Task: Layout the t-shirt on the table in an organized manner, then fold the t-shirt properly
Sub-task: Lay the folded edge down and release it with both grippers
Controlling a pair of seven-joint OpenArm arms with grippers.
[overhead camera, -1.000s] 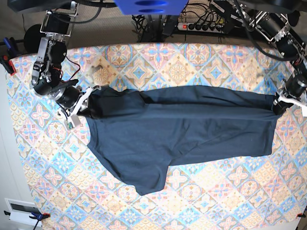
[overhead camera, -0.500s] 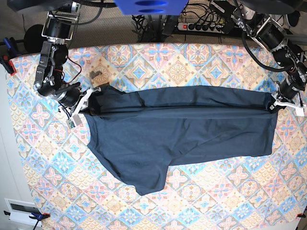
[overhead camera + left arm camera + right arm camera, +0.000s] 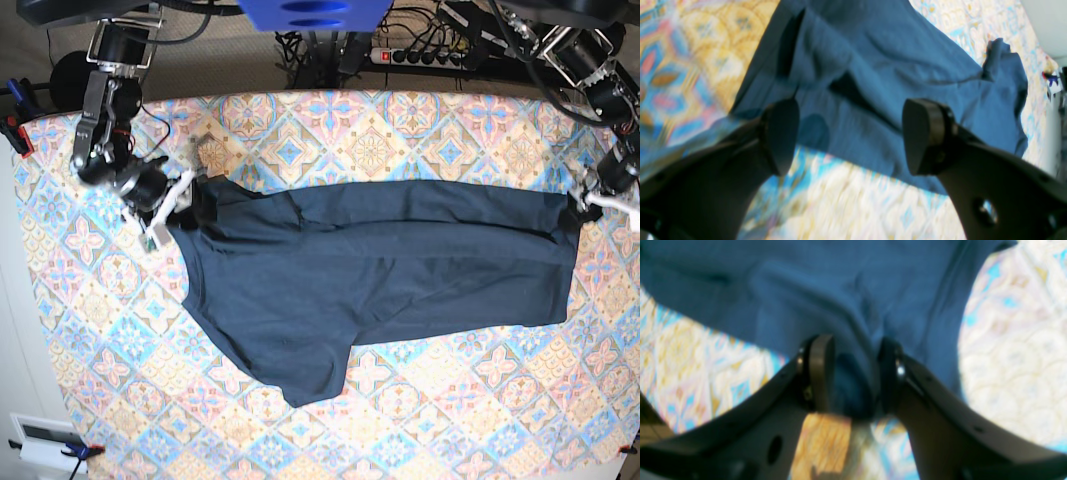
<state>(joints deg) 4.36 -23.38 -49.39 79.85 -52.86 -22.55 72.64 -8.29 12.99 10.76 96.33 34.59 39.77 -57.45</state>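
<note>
The t-shirt (image 3: 380, 270) lies spread across the table (image 3: 420, 420), stretched between both grippers. The right gripper (image 3: 853, 373) is open around a bunched shoulder fold; the left gripper (image 3: 846, 136) stands wide apart, cloth released beneath it. Retreating could snag and wrinkle the hem.

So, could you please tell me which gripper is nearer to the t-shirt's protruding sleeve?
Right. The right gripper is at the t-shirt end the sleeve juts from; the left gripper is at the opposite end.
</note>
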